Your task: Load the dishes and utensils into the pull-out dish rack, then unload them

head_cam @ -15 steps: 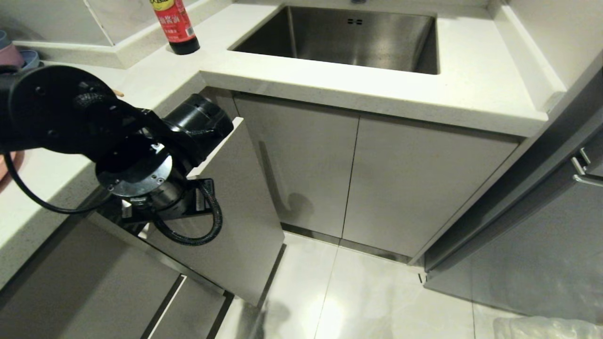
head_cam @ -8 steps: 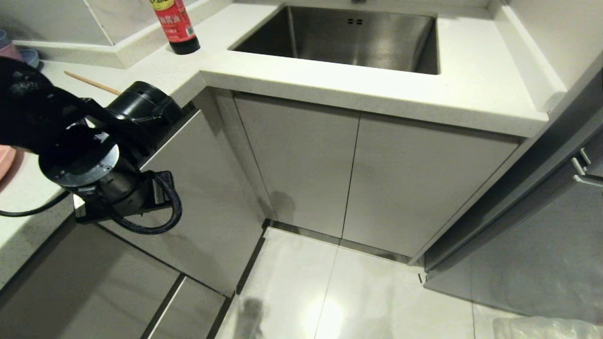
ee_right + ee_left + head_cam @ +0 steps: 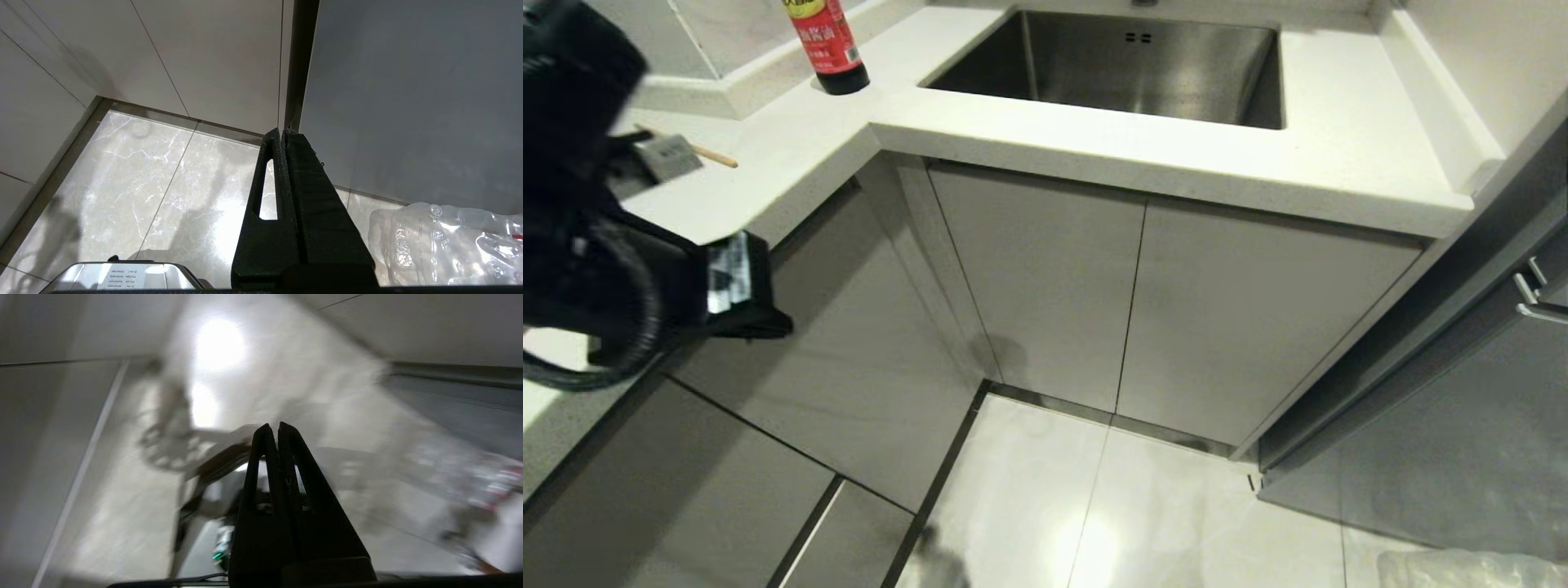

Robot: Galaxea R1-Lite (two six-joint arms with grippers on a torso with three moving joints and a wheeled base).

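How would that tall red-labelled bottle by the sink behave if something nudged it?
The bottle looks tall and narrow on a small base, so a push near its top would probably tip it. It stands on smooth pale countertop, so a low push might slide it instead. If it fell, its round body would likely roll, perhaps toward the sink.

On the table by the sink, the dark sauce bottle [image 3: 829, 45] wears a red label with white and yellow Chinese print, too small to read. A small printed sticker [image 3: 122, 278] on the robot's base shows lines of text, unreadable too.
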